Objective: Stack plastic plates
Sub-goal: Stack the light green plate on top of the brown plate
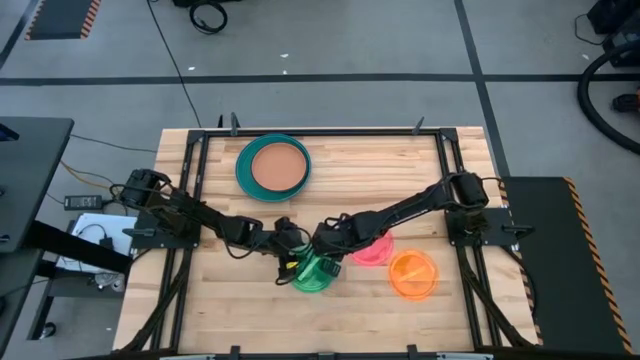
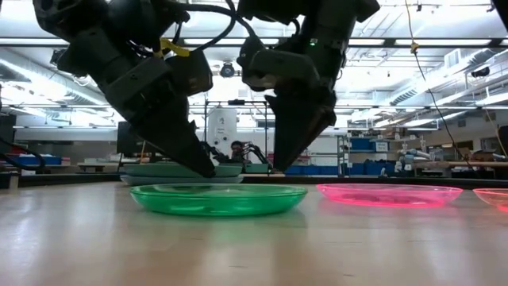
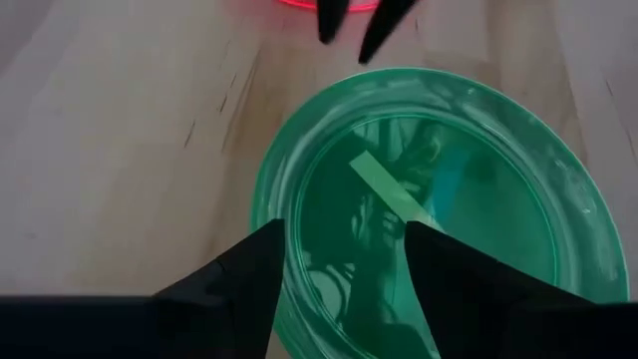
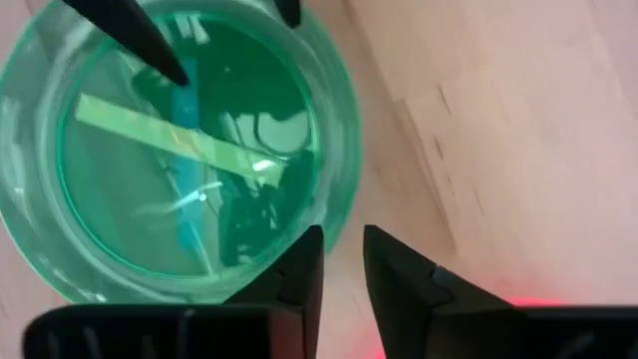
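Observation:
The small translucent green plate (image 1: 315, 273) lies flat on the wooden table, near its middle toward the near edge. My left gripper (image 3: 344, 227) is open and low over the plate's left rim (image 3: 271, 214), one finger outside it and one over the plate's floor. My right gripper (image 4: 342, 231) is open by a narrow gap and low at the plate's right rim (image 4: 334, 189), toward the pink plate. In the low view both grippers' fingertips (image 2: 208, 169) (image 2: 282, 168) end just above the green plate (image 2: 218, 199); I see no touch.
The small pink plate (image 1: 372, 251) and the small orange plate (image 1: 412, 273) lie to the right of the green one. Near the far edge, a tan-brown plate (image 1: 279, 167) rests inside a large teal plate (image 1: 243, 170). Bare wood shows at the near left (image 1: 230, 310).

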You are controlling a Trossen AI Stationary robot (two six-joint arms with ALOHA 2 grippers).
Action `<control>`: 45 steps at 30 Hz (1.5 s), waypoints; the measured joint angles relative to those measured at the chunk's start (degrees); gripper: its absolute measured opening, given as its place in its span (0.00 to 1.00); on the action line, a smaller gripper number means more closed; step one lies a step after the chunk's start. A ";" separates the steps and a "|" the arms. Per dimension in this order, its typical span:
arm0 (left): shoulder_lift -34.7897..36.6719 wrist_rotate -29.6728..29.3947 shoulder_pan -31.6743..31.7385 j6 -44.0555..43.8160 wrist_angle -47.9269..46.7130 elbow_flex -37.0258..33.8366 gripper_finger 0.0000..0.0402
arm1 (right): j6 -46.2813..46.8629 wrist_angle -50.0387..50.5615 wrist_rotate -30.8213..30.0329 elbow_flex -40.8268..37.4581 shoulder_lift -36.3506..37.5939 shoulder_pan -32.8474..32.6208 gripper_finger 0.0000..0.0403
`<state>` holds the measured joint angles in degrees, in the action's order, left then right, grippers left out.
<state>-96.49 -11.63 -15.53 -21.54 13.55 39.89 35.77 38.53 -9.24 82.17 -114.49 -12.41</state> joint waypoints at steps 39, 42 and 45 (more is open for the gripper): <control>-2.81 4.06 -4.41 23.68 -4.79 4.46 0.54 | -4.70 -1.67 -1.73 -5.35 2.40 -3.76 0.21; -4.82 4.09 -4.10 23.86 -4.48 4.49 0.54 | -4.76 -1.44 -1.50 -5.37 0.94 -3.76 0.21; -5.89 4.07 -3.78 24.16 -3.26 4.55 0.54 | -5.17 -2.49 -1.19 -5.38 0.25 -3.81 0.21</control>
<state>-102.38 -7.56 -19.31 2.62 10.29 44.45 30.59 36.04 -10.43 76.79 -114.24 -16.21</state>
